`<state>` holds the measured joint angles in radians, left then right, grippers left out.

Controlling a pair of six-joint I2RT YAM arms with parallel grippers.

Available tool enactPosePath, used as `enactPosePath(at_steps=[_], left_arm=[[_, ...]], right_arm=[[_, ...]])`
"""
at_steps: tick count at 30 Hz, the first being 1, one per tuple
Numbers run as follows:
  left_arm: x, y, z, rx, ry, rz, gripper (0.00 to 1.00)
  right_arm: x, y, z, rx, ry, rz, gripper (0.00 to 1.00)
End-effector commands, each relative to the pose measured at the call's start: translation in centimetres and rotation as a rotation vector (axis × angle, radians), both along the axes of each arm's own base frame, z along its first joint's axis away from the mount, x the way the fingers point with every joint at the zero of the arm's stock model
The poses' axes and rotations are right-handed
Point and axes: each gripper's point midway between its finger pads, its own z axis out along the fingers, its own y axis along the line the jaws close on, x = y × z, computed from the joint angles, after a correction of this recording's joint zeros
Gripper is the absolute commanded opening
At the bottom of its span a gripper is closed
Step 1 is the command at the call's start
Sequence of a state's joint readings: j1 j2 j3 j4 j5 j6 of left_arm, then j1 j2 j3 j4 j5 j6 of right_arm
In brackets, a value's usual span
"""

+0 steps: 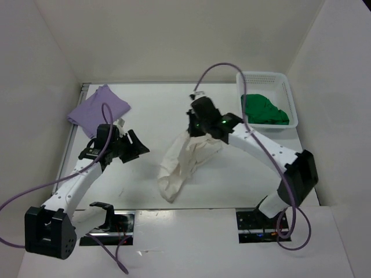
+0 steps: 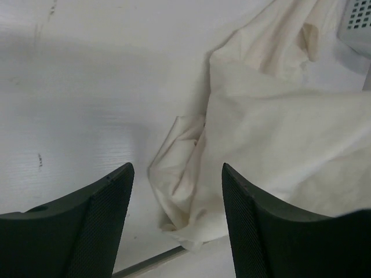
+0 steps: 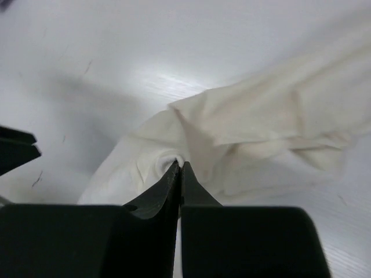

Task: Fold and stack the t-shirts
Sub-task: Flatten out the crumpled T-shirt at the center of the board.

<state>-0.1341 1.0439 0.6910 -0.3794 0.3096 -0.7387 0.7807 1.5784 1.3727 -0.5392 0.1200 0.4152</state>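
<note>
A white t-shirt (image 1: 182, 162) lies crumpled in a long strip at the table's middle. My right gripper (image 1: 200, 124) sits at its far end, and in the right wrist view the right gripper (image 3: 180, 165) is shut on a pinch of the white t-shirt (image 3: 261, 127). My left gripper (image 1: 130, 147) hangs open to the shirt's left, apart from it. From the left wrist view its fingers (image 2: 104, 197) frame the white t-shirt (image 2: 278, 145) ahead. A folded lavender t-shirt (image 1: 98, 107) rests at the far left. The green t-shirt (image 1: 265, 109) lies bunched in the basket.
A white perforated plastic basket (image 1: 290, 95) stands at the far right corner. White walls enclose the table on three sides. Purple cables loop over both arms.
</note>
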Motion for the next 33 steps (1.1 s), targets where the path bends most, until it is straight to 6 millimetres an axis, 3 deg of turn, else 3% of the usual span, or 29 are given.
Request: enactPosePath(at_steps=[1, 2, 6, 9, 11, 14, 17, 19, 23, 26, 29, 33], left_arm=[[1.1, -1.2, 1.2, 0.018, -0.047, -0.047, 0.7], [1.1, -1.7, 1.3, 0.016, -0.057, -0.06, 0.7], [0.8, -4.6, 0.5, -0.009, -0.023, -0.158, 0.75], [-0.2, -6.9, -1.0, -0.012, 0.019, -0.223, 0.78], [-0.9, -8.3, -1.5, -0.009, 0.03, -0.273, 0.8], [-1.4, -9.3, -3.5, 0.027, 0.08, -0.311, 0.81], [-1.9, -8.8, -6.4, 0.113, 0.165, -0.311, 0.81], [-1.8, -8.5, -6.5, 0.143, 0.159, -0.281, 0.78], [-1.9, -7.9, -5.8, 0.139, 0.122, -0.247, 0.75], [-3.3, -9.2, -7.2, 0.103, 0.196, -0.326, 0.7], [-5.3, -11.2, -8.1, 0.085, 0.239, -0.419, 0.58], [-6.9, -11.8, -8.5, 0.074, 0.271, -0.477, 0.6]], right_arm=[[0.0, -4.6, 0.9, 0.05, 0.011, -0.098, 0.02], [0.6, -6.5, 0.8, 0.052, 0.009, -0.144, 0.02], [-0.8, -9.8, -0.3, 0.059, 0.039, -0.211, 0.02], [-1.7, -10.4, -0.3, 0.068, 0.043, -0.221, 0.01], [-1.7, -11.3, 0.8, 0.083, 0.015, -0.255, 0.01], [-1.8, -13.0, 2.0, 0.09, -0.004, -0.296, 0.01], [-2.2, -15.0, 2.7, 0.095, -0.013, -0.342, 0.01], [-2.7, -16.2, 2.5, 0.094, -0.014, -0.37, 0.01], [-3.0, -16.6, 2.4, 0.11, -0.01, -0.382, 0.01], [-3.1, -16.9, 2.6, 0.112, -0.013, -0.391, 0.01], [-3.5, -17.1, 2.3, 0.112, -0.002, -0.398, 0.01], [-3.5, -17.4, 2.6, 0.118, -0.01, -0.407, 0.01]])
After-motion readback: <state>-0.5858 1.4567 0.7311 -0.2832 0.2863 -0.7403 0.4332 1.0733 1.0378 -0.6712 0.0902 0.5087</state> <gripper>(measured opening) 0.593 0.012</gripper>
